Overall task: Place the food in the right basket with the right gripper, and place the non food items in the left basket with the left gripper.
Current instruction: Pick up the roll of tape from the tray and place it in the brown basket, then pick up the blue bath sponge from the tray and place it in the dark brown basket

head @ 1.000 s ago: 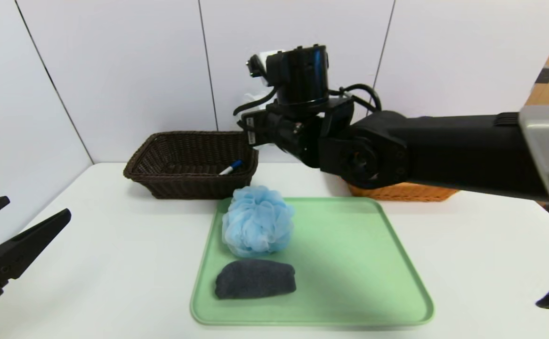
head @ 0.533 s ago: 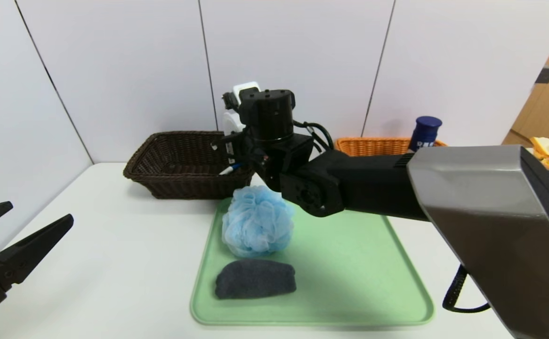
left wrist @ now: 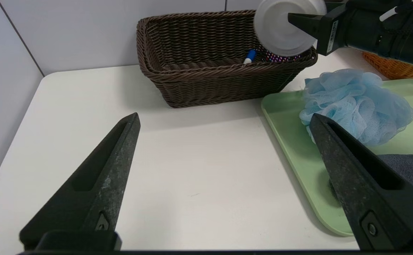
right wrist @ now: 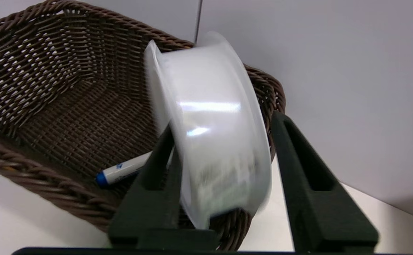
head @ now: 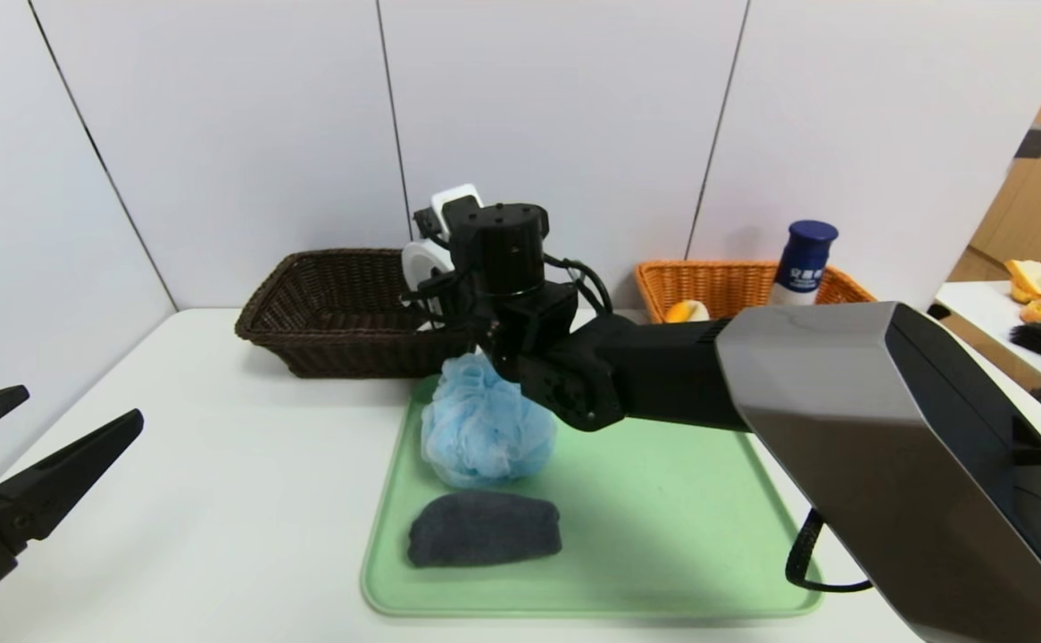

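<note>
**Other:** What have you got, and where is it?

**Me:** My right gripper (right wrist: 224,124) has a round, white translucent plastic tub (right wrist: 206,88) on edge between its fingers. It hangs over the near right end of the dark brown wicker basket (head: 351,353), above the rim. My fingers stand apart: one (right wrist: 157,184) lies against the tub's flat face, and the other (right wrist: 309,184) shows a gap beside it. I take it the tub is free, not clamped.

**Other:** Then how do you let it go well?

**Me:** I would keep the wrist steady and spread wider without swinging. The tub sits close to the rim, so any sideways drag could tip it out onto the white table (head: 217,464) or onto the fluffy blue mesh bath pouf (head: 485,429) just below my arm. Inside, a white marker with a blue cap (right wrist: 121,171) lies on the floor. The tub landing on it does no harm.

**Other:** And your other hand?

**Me:** The left gripper (left wrist: 224,118) waits raised at the table's left edge, fingers spread wide and holding nothing.

**Other:** What is left?

**Me:** The pouf and a dark grey folded cloth (head: 485,529) lie on the pale green plastic tray (head: 663,500). The orange wicker basket (head: 735,277) at the back right holds a white bottle with a blue cap (head: 804,254) and something yellow. I would lift straight up before pulling away, so as not to snag the weave.
</note>
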`<state>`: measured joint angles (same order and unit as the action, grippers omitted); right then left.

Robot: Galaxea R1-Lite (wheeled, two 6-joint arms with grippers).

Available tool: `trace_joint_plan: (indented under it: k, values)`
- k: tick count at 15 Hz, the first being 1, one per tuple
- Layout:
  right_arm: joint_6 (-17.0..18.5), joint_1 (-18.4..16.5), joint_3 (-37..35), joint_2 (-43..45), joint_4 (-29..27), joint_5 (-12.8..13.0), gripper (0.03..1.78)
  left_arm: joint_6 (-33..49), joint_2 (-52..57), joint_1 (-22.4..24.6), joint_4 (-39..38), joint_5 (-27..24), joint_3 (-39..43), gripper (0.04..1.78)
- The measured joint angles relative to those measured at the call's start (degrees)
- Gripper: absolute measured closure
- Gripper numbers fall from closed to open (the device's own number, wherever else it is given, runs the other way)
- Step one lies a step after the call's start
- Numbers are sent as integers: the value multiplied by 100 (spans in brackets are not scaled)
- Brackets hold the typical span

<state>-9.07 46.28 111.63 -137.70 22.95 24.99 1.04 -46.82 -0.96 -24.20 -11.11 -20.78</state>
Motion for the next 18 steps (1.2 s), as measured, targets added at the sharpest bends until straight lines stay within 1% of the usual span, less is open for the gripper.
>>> trace_joint_plan:
  k: [3, 5, 8, 10, 12, 14, 17, 18]
  values:
    - [-223, -52, 0, -85, 378, 0, 67, -2, -2, 0, -9, 0, 4, 13]
    - [-252, -57, 0, -94, 450, -16, 54, 0, 0, 0, -9, 2, 4, 13]
    - [-302, -74, 0, 28, 575, -41, 40, 0, 7, 0, -9, 2, 4, 13]
    - [-402, -135, 0, 245, 553, -49, 34, 0, 5, 0, -7, 0, 0, 13]
    - [-592, -369, -9, 538, 546, -22, 28, 6, 5, 0, -9, 2, -10, 13]
    - [-656, -664, -69, 892, 513, -11, 24, 6, 2, 0, -9, 0, -27, 13]
    - [-864, -1261, -438, 1609, 551, -52, 20, 0, -6, 0, -7, 0, -62, 13]
    - [-881, -1497, -628, 1888, 557, -82, 18, -2, -13, 0, -7, 2, -82, 13]
